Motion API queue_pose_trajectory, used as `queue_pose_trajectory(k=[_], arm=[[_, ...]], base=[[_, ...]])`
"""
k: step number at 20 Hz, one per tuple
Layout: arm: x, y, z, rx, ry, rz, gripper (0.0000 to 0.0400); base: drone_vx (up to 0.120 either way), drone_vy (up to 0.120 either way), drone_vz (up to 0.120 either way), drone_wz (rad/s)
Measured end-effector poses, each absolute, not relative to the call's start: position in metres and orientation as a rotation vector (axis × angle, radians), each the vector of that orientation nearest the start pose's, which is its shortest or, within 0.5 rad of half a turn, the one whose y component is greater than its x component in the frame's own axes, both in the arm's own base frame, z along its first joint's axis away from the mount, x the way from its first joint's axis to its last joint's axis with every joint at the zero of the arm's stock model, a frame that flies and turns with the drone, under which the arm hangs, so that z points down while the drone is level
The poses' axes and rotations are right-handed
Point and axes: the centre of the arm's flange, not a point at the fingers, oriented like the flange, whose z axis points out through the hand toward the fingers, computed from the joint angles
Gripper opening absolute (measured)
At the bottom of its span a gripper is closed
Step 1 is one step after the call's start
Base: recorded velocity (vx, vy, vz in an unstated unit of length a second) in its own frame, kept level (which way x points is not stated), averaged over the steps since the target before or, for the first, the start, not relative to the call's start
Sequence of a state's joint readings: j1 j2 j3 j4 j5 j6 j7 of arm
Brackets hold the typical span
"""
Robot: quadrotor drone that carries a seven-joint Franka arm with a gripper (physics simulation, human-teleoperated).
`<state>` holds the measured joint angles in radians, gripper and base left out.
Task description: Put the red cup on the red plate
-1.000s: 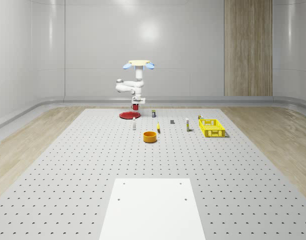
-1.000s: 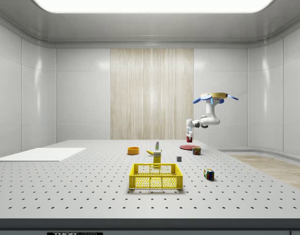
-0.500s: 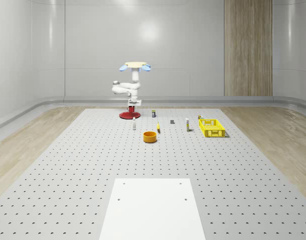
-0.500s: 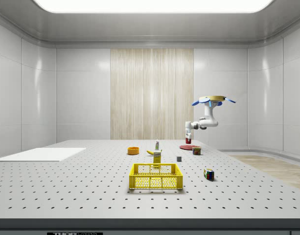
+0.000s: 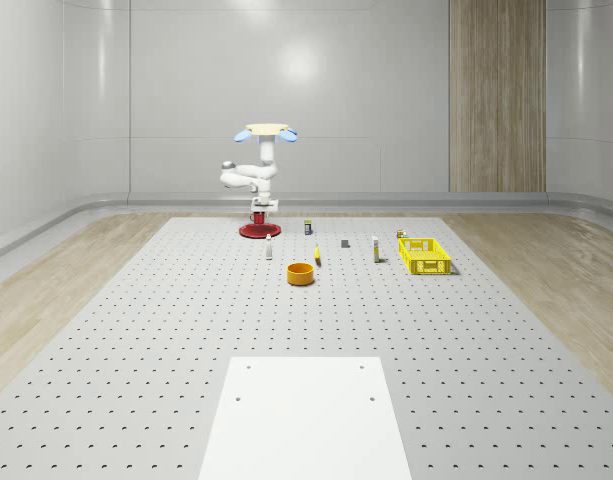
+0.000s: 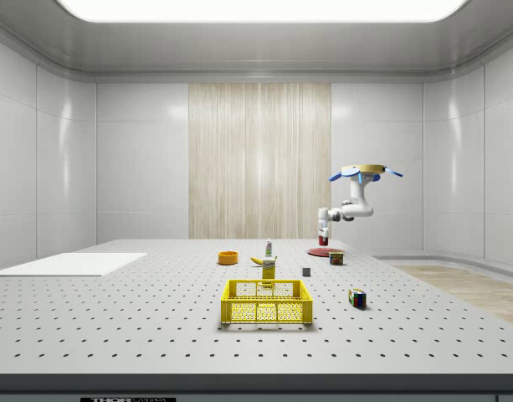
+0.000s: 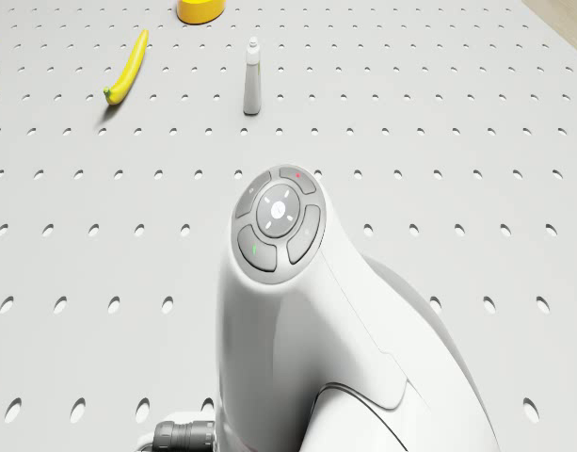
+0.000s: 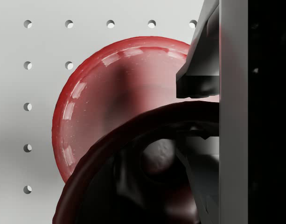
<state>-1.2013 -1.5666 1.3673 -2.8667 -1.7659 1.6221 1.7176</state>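
Red cup [image 8: 147,172], which we see clamped in the gripper [image 5: 258,211] above the red plate [image 8: 105,93] under the hovering drone [image 5: 264,131]; banana [image 7: 126,68] and bottle [image 7: 253,77] stand apart.

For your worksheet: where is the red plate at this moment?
The red plate lies at the table's far end in the whole-scene view, left of the small can, directly below the gripper and the red cup it holds.

in the wrist view the red cup [image 8: 133,186] ran off the picture's lower edge and covered part of the red plate [image 8: 110,88]. in the drone view the arm [image 7: 297,320] hid the bench [image 7: 81,264] beneath it. in the whole-scene view the claw [image 5: 258,207] was too small to tell its grip.
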Motion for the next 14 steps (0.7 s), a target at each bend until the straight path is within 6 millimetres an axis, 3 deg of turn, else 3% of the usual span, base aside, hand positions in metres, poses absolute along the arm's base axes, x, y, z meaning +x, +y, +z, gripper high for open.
queue_pose_trajectory(k=[7, 13, 14], arm=[[0.307, -0.007, 0.519, 0.001, -0.002, 0.786, 0.0099], [0.307, -0.019, 0.529, 0.002, -0.003, 0.755, 0.0099], [0.307, -0.020, 0.529, 0.002, -0.003, 0.760, 0.0166]], base=[[0.000, 0.000, 0.000, 0.000], [0.000, 0.000, 0.000, 0.000], [0.000, 0.000, 0.000, 0.000]])
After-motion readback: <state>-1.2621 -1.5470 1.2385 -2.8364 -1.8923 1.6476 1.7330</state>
